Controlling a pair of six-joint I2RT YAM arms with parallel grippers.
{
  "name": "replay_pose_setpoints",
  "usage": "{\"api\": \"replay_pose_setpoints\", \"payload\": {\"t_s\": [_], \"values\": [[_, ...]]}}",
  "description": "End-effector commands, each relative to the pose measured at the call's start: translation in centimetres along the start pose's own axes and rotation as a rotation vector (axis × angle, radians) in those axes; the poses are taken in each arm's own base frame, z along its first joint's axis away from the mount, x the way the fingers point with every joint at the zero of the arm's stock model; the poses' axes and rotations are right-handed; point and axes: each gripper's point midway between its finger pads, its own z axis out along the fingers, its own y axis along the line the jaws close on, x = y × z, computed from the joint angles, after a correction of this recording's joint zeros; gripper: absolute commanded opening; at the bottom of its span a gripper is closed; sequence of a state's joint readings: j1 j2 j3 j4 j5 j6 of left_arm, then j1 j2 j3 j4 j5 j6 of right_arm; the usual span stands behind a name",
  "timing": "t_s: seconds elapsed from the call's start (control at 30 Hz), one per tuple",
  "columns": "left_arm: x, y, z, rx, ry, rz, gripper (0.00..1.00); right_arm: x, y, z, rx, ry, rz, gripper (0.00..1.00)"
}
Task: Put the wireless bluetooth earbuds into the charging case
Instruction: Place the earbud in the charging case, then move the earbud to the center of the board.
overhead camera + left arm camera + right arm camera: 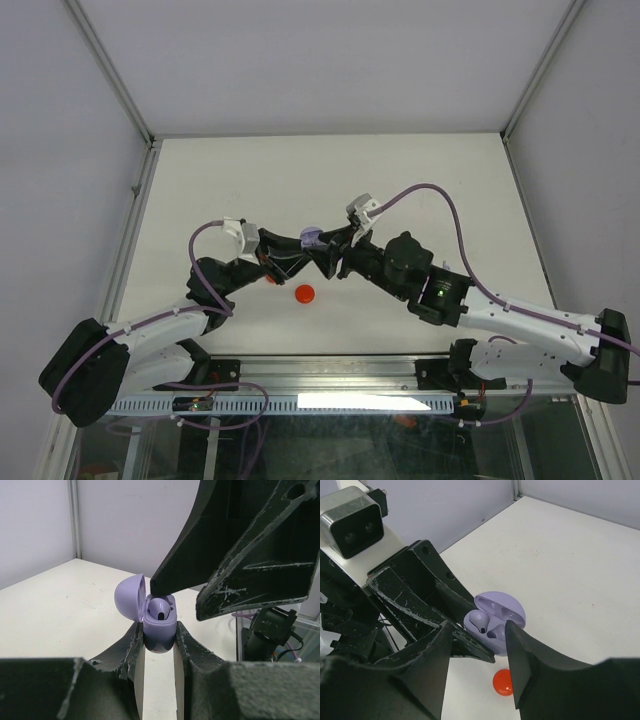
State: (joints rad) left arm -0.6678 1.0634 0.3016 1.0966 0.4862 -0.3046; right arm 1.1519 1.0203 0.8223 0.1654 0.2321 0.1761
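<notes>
Lavender charging case [159, 636], lid open, clenched in left gripper [159, 630]. Lavender earbud [481, 622] seated in case socket, between parted fingers of right gripper [479, 626], released, grasping nothing. Red disc [503, 682] on table [400, 180], near, beneath grippers.

A: Any way in to the charging case [496, 616]?
B: Tight. The left gripper [159, 647] clamps its base on both sides. The right gripper [479, 632] hangs over the top, jaws parted, one finger on each side. The lid [129, 597] stands up on one side.
A: Elsewhere?
B: There's room over the far half of the table [400, 180]. A red disc [304, 293] lies on the near side, beside the arms. Walls [60, 150] close off left and right.
</notes>
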Motion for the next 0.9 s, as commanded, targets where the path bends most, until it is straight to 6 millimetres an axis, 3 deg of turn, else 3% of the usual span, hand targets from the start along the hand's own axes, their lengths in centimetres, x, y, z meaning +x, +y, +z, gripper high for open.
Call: {"api": "replay_pose_setpoints", "payload": {"t_s": [0.0,0.2,0.33,0.6,0.87], "values": [[-0.6,0.5,-0.3,-0.041,-0.060,0.017,0.06,-2.6,-0.5,-1.2,0.043,-0.004,-0.011,0.52],[1.4,1.5,-1.8,-0.118,-0.037,-0.018,0.07,-1.3,-3.1,-3.0,0.178,0.113,-0.026,0.61],[2.5,2.2,-2.7,-0.167,-0.020,-0.033,0.07,0.9,-5.6,-4.4,0.301,0.202,0.002,0.67],[2.9,2.4,-3.3,-0.197,0.000,-0.040,0.08,6.3,-12.0,-7.7,0.570,0.406,0.138,0.71],[3.0,2.3,-3.9,-0.213,0.008,-0.048,0.07,11.5,-19.3,-12.4,0.825,0.552,0.334,0.72]]}}
